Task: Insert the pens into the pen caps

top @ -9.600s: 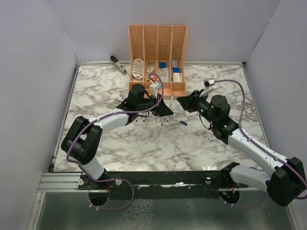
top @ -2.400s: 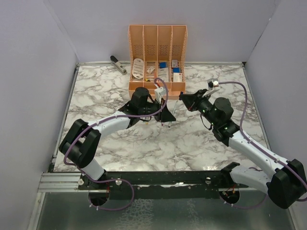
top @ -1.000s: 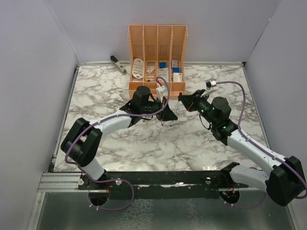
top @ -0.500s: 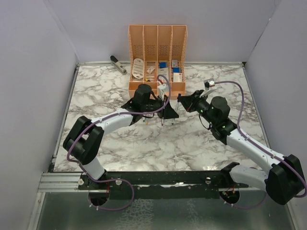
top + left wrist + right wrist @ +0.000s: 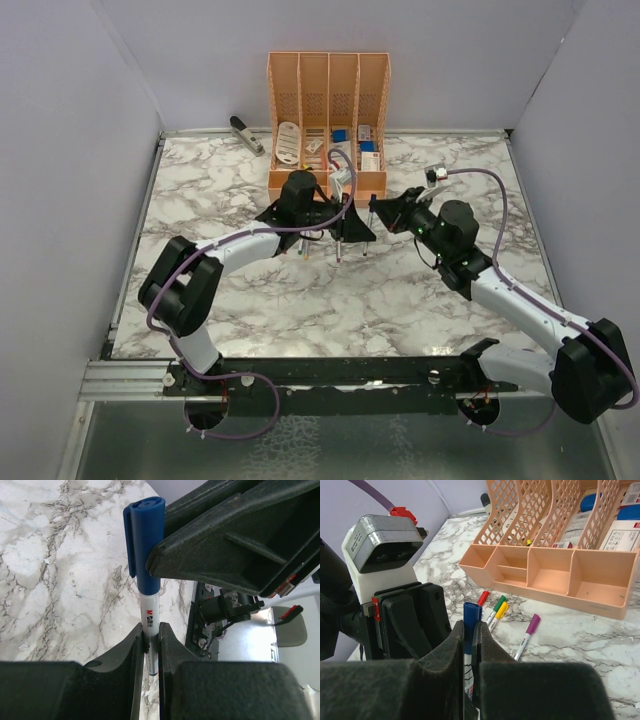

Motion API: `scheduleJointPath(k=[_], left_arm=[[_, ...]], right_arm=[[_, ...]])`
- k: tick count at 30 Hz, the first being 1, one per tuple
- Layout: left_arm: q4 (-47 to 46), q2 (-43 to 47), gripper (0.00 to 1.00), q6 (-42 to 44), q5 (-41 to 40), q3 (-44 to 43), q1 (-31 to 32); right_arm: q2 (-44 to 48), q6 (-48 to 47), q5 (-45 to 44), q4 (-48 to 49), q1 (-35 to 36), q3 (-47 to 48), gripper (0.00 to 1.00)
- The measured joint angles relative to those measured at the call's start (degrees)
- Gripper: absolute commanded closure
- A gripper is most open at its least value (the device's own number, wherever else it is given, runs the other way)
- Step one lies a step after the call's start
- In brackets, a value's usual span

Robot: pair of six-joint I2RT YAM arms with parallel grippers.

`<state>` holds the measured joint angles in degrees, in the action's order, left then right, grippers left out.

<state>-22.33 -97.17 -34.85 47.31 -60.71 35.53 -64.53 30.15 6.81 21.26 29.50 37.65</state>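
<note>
The blue cap [image 5: 144, 540] sits over the upper end of the blue pen [image 5: 150, 622], which we find held off the bench [image 5: 300, 300], near its middle from front to back and about midway between its left and right edges.

In the left wrist view, the left gripper [image 5: 150, 647] has its jaws pressed in on the white barrel. Above it, the right gripper's dark fingers [image 5: 225, 550] clamp the side of the cap. The right wrist view gives us the other side: the right gripper [image 5: 469, 630] is pinched on the blue cap, with the left gripper's body just beside it on the left.

From the top view we see only the two grippers meeting nose to nose. The pen between them is too thin there to tell cap from barrel.

Only the right wrist view shows the other pens clearly. A red pen [image 5: 483, 598], green pen [image 5: 497, 602], yellow pen [image 5: 501, 609] and purple pen [image 5: 532, 625] lie on the bench just in front of the organizer [image 5: 545, 587]. In the top view the left arm hides most of them.

A stapler [image 5: 246, 134], seen well only from above, lies near the far left corner.
</note>
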Motion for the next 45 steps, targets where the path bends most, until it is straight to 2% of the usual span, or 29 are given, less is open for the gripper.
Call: scheduleJointPath(k=[8, 31, 38, 41, 45], left_arm=[[-2.1, -0.5, 1.00, -3.7, 2.8, 0.0, -1.7], [-2.8, -1.2, 1.00, -5.4, 7.2, 0.7, -5.5], [-6.5, -3.3, 1.00, -6.8, 7.6, 5.1, -5.7], [-6.8, -3.4, 1.00, -6.9, 7.5, 6.5, -6.0], [-7.1, -3.8, 1.00, -6.9, 7.0, 6.6, -6.5]], right_arm=[[-1.8, -1.7, -0.1, 0.2, 0.6, 1.4, 0.99], [-6.6, -6.3, -6.4, -2.4, 5.6, 6.0, 0.99], [-8.8, -4.7, -7.9, -7.2, 6.5, 6.4, 0.99], [-10.0, -4.4, -7.9, -9.2, 6.9, 7.3, 0.89], [-11.2, -4.5, -8.3, -11.4, 7.0, 9.3, 0.83]])
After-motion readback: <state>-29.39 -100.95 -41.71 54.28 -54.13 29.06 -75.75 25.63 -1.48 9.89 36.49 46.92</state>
